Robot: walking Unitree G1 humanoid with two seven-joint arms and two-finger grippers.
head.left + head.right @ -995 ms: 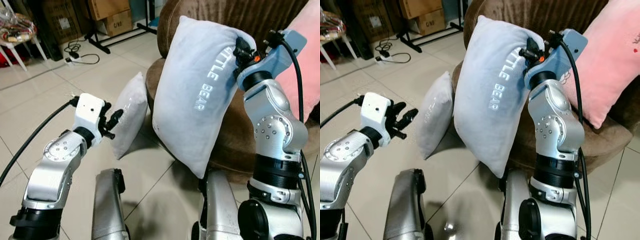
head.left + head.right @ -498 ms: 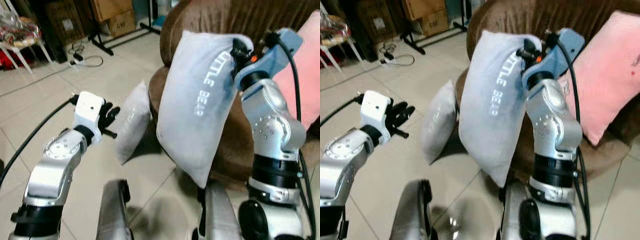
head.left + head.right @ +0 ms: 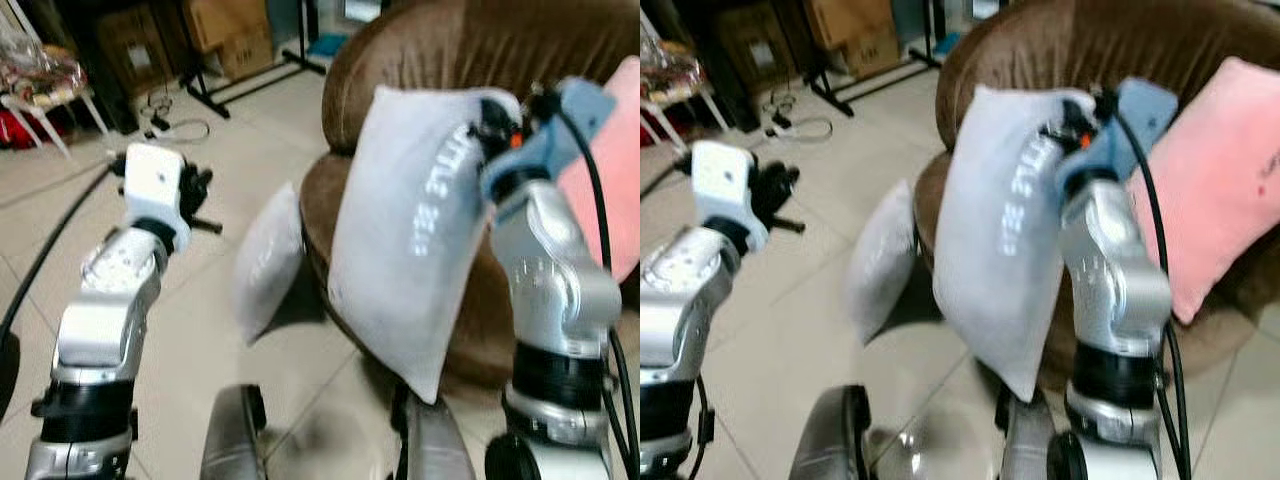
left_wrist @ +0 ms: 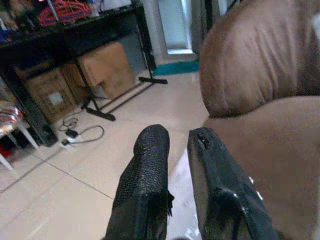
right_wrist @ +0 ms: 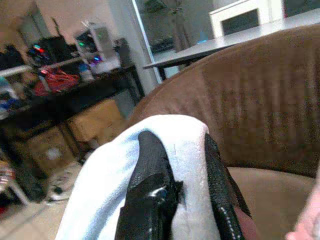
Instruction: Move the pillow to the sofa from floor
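A pale blue pillow [image 3: 410, 230] with white lettering hangs by its top corner in front of the brown sofa [image 3: 440, 60]. My right gripper [image 3: 497, 118] is shut on that corner, and the right wrist view shows its fingers [image 5: 150, 180] pinching the pale cloth [image 5: 105, 185]. A second grey-white pillow [image 3: 265, 260] leans on the floor against the sofa's front. My left gripper [image 3: 195, 195] is raised to the left, over the tiled floor; its fingers [image 4: 145, 165] stand close together with nothing between them.
A pink cushion [image 3: 1205, 180] lies on the sofa seat to the right. Cardboard boxes [image 3: 225, 30], a black stand's feet [image 3: 200, 90] and a power strip with cables [image 3: 165, 125] sit at the back left. A white chair [image 3: 40, 95] is at far left.
The left arm has swung up and to the left, away from the floor pillow. The camera has shifted, showing more of the sofa. The right gripper still holds the hanging pillow.
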